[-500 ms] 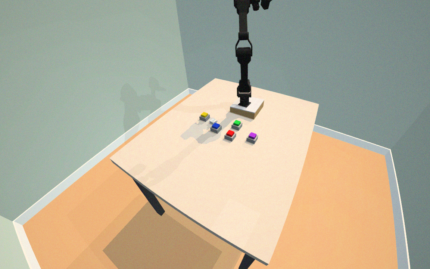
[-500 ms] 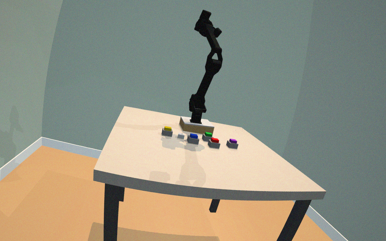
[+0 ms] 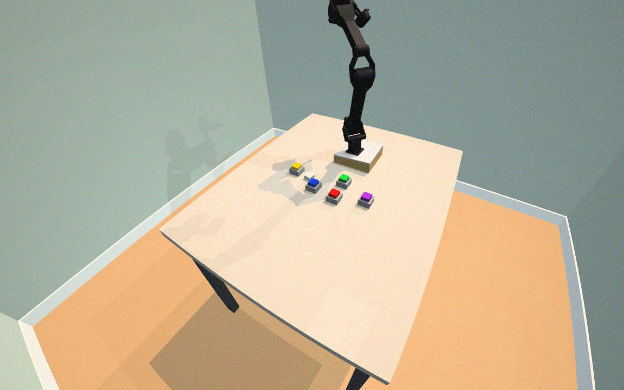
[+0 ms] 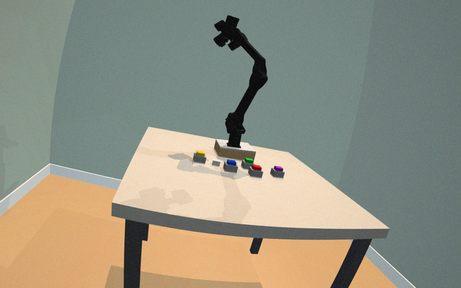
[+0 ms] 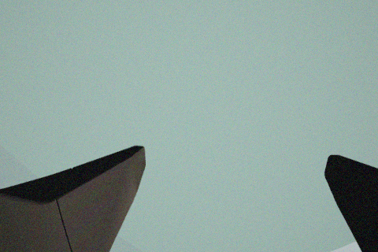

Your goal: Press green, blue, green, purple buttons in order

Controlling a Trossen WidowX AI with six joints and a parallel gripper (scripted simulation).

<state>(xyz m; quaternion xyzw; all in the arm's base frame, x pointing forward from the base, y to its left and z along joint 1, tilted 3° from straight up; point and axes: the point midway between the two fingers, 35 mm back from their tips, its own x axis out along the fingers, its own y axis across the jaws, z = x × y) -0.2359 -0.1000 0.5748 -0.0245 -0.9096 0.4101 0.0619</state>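
Note:
The green button (image 3: pixel 344 178) (image 4: pixel 249 160) stands on its grey housing just in front of the arm's base. The blue button (image 3: pixel 312 182) (image 4: pixel 231 162) is left of the green one. The purple button (image 3: pixel 366 196) (image 4: pixel 278 168) is at the right end of the group. All five caps stand raised. My gripper (image 5: pixel 235 161) is open and empty, with its fingers wide apart in the wrist view. The arm is raised high, so the gripper is far above the buttons and touches none of them. The wrist view shows mostly wall and no buttons.
A red button (image 3: pixel 334 193) (image 4: pixel 256 167) sits between the blue and purple ones. A yellow button (image 3: pixel 296 166) (image 4: pixel 200 153) is at the left end. A small white block (image 3: pixel 309 175) (image 4: pixel 216 163) lies between yellow and blue. The arm's base block (image 3: pixel 350 162) (image 4: pixel 233 154) is behind them.

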